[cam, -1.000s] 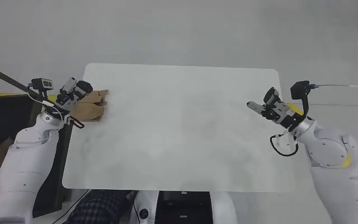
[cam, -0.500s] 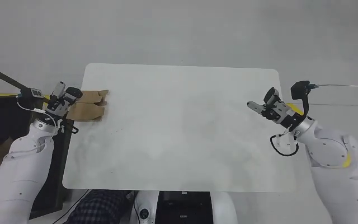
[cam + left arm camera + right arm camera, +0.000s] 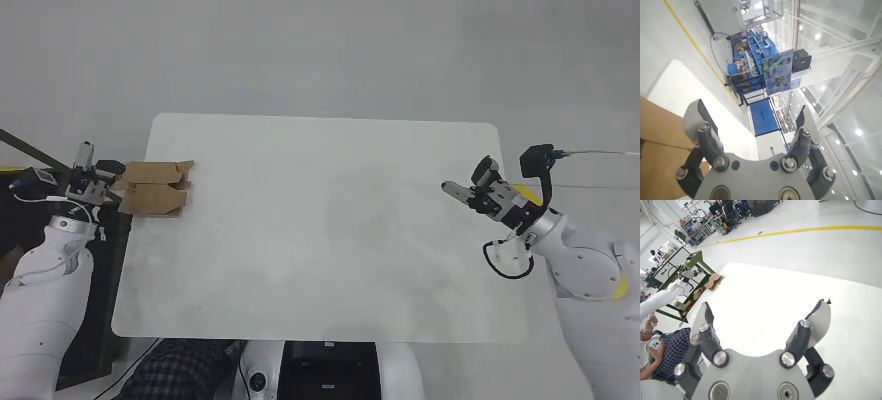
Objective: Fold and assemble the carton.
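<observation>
Partly behind L fingers (image 3: 692,117): carton (image 3: 660,136) corner.

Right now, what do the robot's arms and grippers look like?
The left arm and right arm are smooth, rounded white shells. A black cable loops at the right wrist, and that arm carries yellow patches. The left gripper and right gripper each have two pale grey fingers with black ribbed pads, dark links, silver bolts and a grey base plate.

White table (image 3: 320,250), green metal rack (image 3: 696,253) just beside its edge, yellow line (image 3: 819,228) on the floor
</observation>
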Controlling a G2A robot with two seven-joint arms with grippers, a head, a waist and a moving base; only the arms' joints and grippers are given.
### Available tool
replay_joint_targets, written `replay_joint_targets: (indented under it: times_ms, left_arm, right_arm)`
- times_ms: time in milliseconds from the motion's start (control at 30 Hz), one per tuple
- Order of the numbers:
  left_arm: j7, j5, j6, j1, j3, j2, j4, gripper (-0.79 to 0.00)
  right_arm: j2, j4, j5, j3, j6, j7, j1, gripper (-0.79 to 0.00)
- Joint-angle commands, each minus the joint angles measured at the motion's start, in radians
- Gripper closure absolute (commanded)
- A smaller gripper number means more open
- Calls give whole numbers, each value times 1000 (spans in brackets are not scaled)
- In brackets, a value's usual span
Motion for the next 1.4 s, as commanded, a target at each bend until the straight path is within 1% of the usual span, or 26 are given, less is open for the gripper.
replay_joint_targets:
  times_ms: [0,167,233,367,500,567,733,967,1167,1300,1333,1367]
  left_arm:
    - [-8,-4,15,0,-10,0,46,-785]
    - [-45,6,73,9,-20,-1,123,-785]
    - [-53,-22,96,3,-17,-6,153,-785]
    - [-42,-33,120,-19,-17,-12,235,-785]
    - [-57,-19,132,-42,-8,-18,305,-785]
    - [-63,-15,152,-61,3,-23,342,-785]
    - [-32,21,158,-123,43,-42,425,-785]
    - [-70,16,191,-236,88,-70,529,-785]
    - [-82,57,180,-335,116,-85,610,-785]
    - [-85,84,174,-388,131,-93,653,-785]
    - [-84,89,173,-399,133,-94,664,-733]
    - [-85,92,171,-409,135,-96,673,-653]
  right_arm:
    - [0,0,0,0,0,0,0,-785]
    - [0,0,0,0,0,0,0,-785]
    - [0,0,0,0,0,0,0,-785]
    - [0,0,0,0,0,0,0,-785]
    - [0,0,0,0,0,0,0,-785]
    - [0,0,0,0,0,0,0,-785]
    - [0,0,0,0,0,0,0,-785]
    - [0,0,0,0,0,0,0,-785]
    - [0,0,0,0,0,0,0,-785]
    - [0,0,0,0,0,0,0,-785]
    - [0,0,0,0,0,0,0,-785]
    - [0,0,0,0,0,0,0,-785]
